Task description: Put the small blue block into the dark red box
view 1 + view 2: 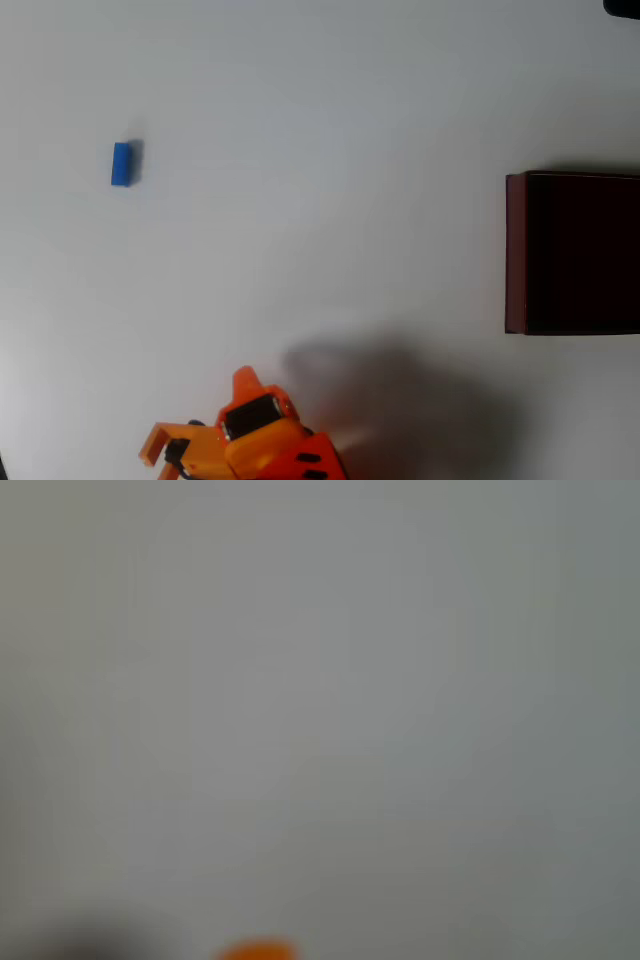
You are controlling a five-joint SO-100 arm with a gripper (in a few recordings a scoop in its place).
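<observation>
Gripper [195, 420], orange, at the bottom edge of the overhead view, well apart from the block [121, 163]; jaws stand apart, nothing between them. Block lies on the bare white table [320, 120], far left of the box [517, 252], which sits at the right edge; step in hand, by my judgement: the approach, the next move calling for a reach to the block and jaws squared to its narrow sides. No brand, label or writing legible.

no readable text, label, brand, number or sign anywhere in either view
</observation>
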